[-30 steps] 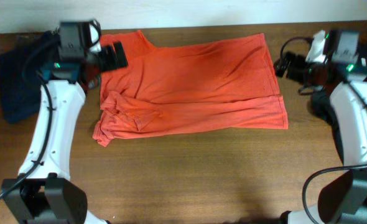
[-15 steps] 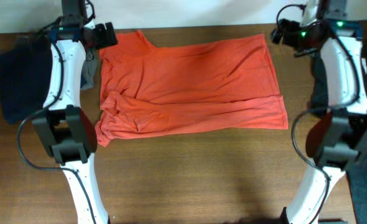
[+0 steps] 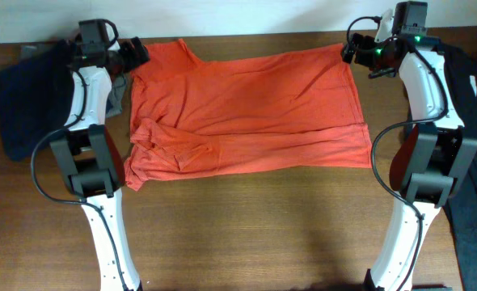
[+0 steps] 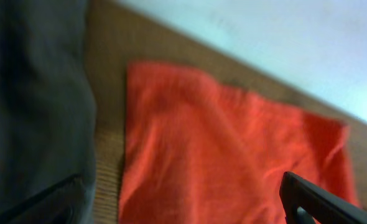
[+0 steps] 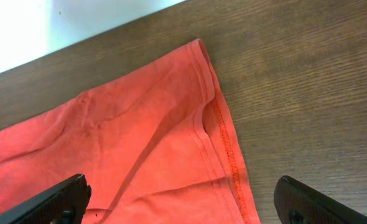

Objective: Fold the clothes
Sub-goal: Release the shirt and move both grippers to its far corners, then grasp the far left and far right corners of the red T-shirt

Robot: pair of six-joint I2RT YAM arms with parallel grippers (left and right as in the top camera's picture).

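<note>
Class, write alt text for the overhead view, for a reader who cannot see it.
An orange-red T-shirt lies spread on a wooden table, crumpled at one near corner. The left gripper and right gripper, both open and empty, sit at its two far corners. Dark clothes lie at the table's left end.

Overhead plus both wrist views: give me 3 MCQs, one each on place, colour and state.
1. Where is the right gripper?
A) over the near left sleeve
B) at the T-shirt's far right corner
C) over mid-shirt

2. What colour is the spread T-shirt?
A) navy
B) white
C) orange-red

3. What state are the left gripper and the right gripper in?
A) both open, holding nothing
B) both shut on cloth
C) only the left shut

Key:
1. B, the right wrist view shows that hem corner below its fingers.
2. C, orange-red in every view.
3. A, fingers stand wide apart with nothing clamped.
</note>
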